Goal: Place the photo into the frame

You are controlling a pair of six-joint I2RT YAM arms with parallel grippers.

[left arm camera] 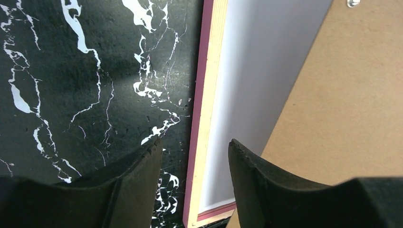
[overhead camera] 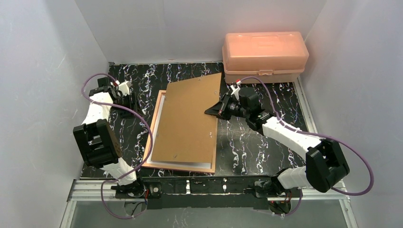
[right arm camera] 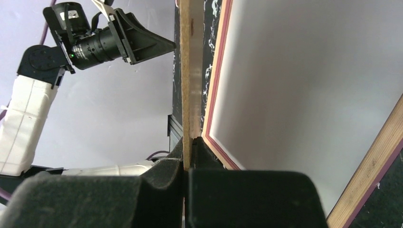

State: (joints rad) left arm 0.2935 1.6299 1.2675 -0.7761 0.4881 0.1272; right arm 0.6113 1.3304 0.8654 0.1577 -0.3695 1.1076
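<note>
The thin frame [left arm camera: 209, 85], pink on its front and wood-coloured on its back, lies face down on the black table with white streaks [overhead camera: 247, 142], a little left of the middle. Inside it lies the photo [left arm camera: 252, 85]. Only its white back shows, so its picture side seems to face down onto the clear pane. That part of the job looks done.

Above it the flat brown backing board [overhead camera: 187, 118] is held up at a tilt. It is crooked. Its far right corner sticks out past the frame, and a strip of white photo shows along the left and near sides.

The right gripper [right arm camera: 187, 148] is closed tight on the right edge of the board. The left gripper [left arm camera: 196, 142] is half open and holds nothing. The left side of the frame lies under the gap between its fingers.

At the far right stands a peach plastic box [overhead camera: 264, 54], well apart from the frame.

What seems left is to turn the board straight and press it down into the frame.
</note>
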